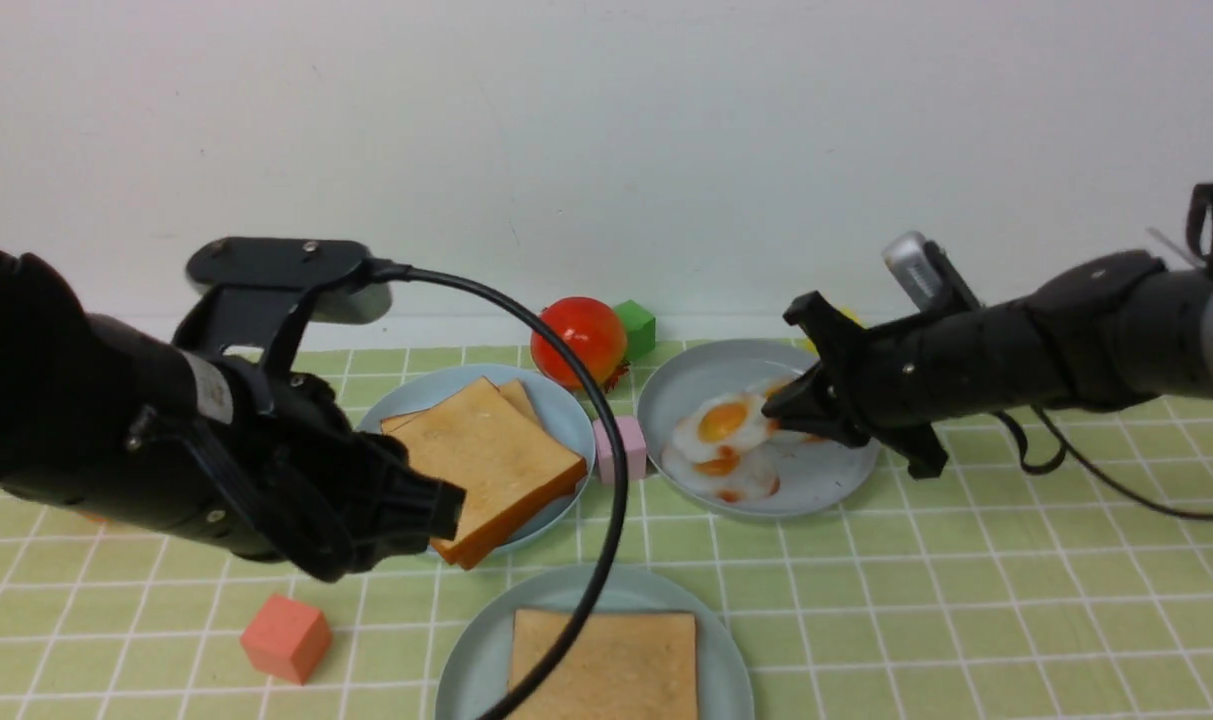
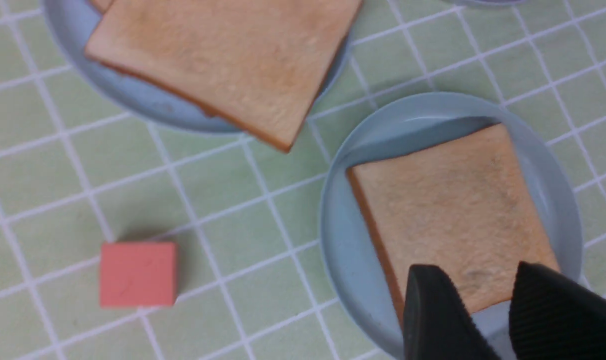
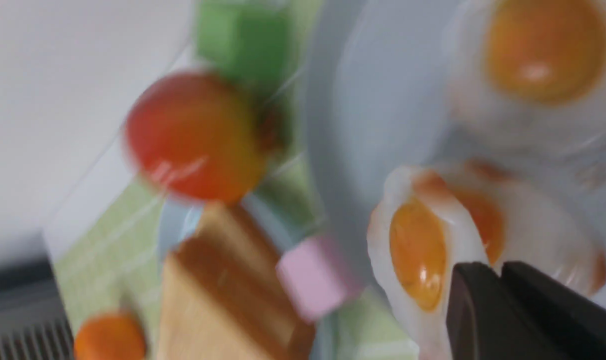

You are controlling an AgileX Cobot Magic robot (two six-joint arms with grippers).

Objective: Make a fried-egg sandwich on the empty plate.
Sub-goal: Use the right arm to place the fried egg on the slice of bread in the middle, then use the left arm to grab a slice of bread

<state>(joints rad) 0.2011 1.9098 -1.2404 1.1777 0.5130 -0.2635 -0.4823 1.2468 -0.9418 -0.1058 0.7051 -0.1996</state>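
The right tool point(image 1: 778, 408) point(image 3: 500, 295) is closed, its two black fingers point(image 3: 475, 320) pressed together on the white edge of a fried egg point(image 1: 723, 420) point(image 3: 417, 250). The egg hangs tilted from the tool over the egg plate point(image 1: 826, 480) point(image 3: 372, 100), which sits just right of centre at the back of the table point(image 1: 966, 600). More eggs point(image 1: 731, 475) lie flat on that plate, just beneath the held one. The right wrist view is blurred.

The left tool point(image 1: 444, 510) point(image 2: 475, 272) has its ribbed pads point(image 2: 432, 320) apart, with nothing between them. In the left wrist view the pads show over one edge of a single toast slice point(image 1: 606, 665) point(image 2: 457, 215); whether they touch it cannot be told. That slice lies flat in the middle of the near plate point(image 1: 466, 670) point(image 2: 337, 260), a pale round plate at the front centre of the table, with no egg on it.

Behind it to the left, a second plate point(image 1: 566, 415) point(image 2: 133, 100) holds a toast stack point(image 1: 486, 460) point(image 2: 223, 55), the top slice overhanging the rim. A pink block point(image 1: 626, 447) sits between this plate and the egg plate. A red ball point(image 1: 578, 340) and a green cube point(image 1: 634, 328) stand near the back wall. A coral cube point(image 1: 286, 637) point(image 2: 138, 274) rests on the checked cloth left of the near plate.
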